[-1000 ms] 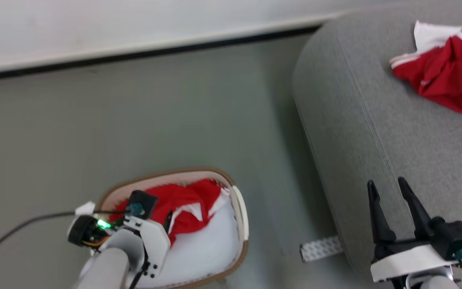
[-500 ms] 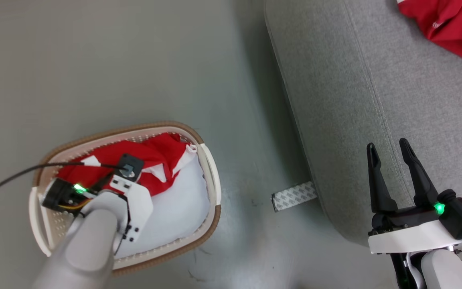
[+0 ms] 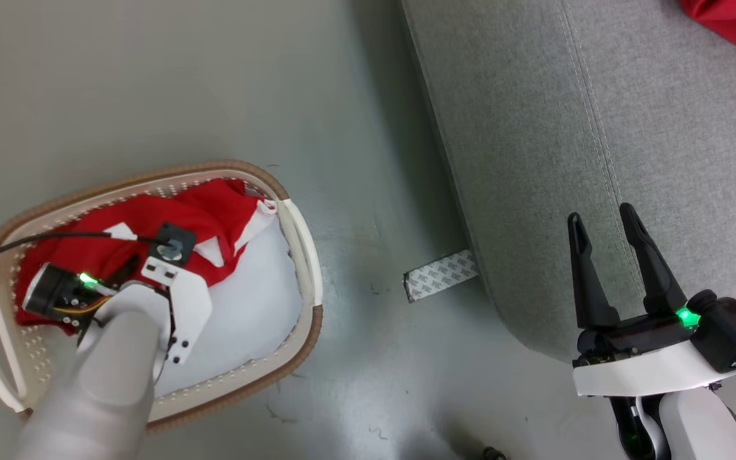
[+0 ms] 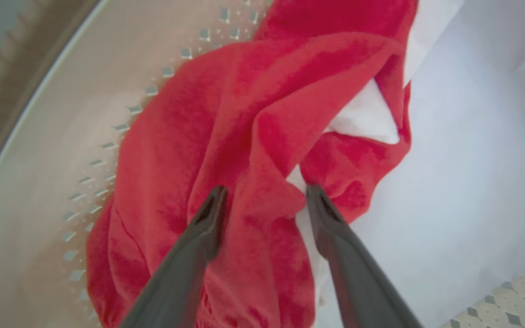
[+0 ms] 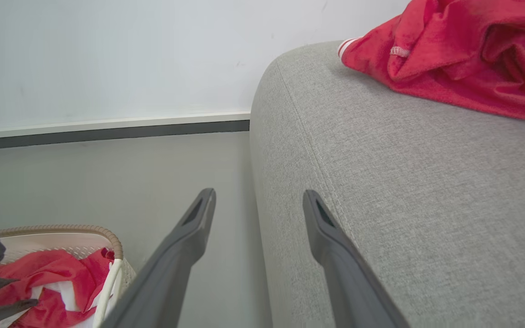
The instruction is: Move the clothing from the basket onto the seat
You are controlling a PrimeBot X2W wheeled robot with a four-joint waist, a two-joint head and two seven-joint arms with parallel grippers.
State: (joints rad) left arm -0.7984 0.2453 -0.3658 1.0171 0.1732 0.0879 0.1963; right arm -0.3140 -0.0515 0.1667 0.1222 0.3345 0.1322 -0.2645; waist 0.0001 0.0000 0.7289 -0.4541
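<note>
Red crumpled clothing (image 4: 244, 114), partly white, softly folded.

Basket (image 3: 301, 236) interior: the left pincer (image 4: 265, 196) stands with fingers apart, astride a raised fold of red clothing (image 4: 244, 114). The perforated wall (image 4: 62, 136) lies close on one side and flat white fabric (image 4: 449, 182) on the other. A black cable (image 3: 23, 239) crosses the basket rim toward the left wrist.

Between basket and sofa (image 3: 534, 160) runs a lane of open floor (image 3: 368, 191), with a patterned strip (image 3: 441, 276) lying flat at the sofa's foot.

The right pincer (image 3: 601, 217), fingers apart, hangs over the sofa's rounded edge. Bare grey cushion extends from there to a red garment (image 5: 449, 59) heaped at the far end.
</note>
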